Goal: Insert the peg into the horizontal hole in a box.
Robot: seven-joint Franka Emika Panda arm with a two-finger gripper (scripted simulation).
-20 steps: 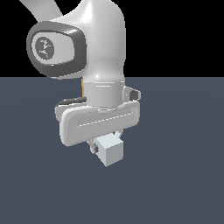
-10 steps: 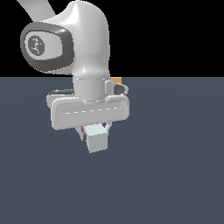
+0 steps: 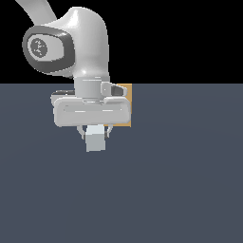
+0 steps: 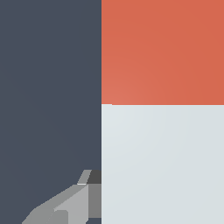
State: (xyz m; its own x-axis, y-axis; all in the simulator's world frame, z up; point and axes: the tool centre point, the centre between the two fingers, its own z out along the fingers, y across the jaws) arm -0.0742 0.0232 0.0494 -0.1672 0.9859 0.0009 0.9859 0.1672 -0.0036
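The peg (image 3: 95, 140) hangs below my hand, its pale grey-white square end facing the exterior camera. My gripper (image 3: 95, 132) is shut on it. In the wrist view the peg (image 4: 162, 162) fills most of the picture, red-orange part above pale part, with one grey finger (image 4: 65, 205) beside it. The tan box (image 3: 125, 108) stands behind the hand on the exterior view's right, mostly covered by the gripper body. The hole is hidden.
A dark blue-grey floor (image 3: 180, 180) spreads under everything. The white arm (image 3: 80, 42) rises above the hand to the exterior view's left.
The arm has carried the peg toward the exterior view's left and slightly up. More of the tan box shows beside the hand now.
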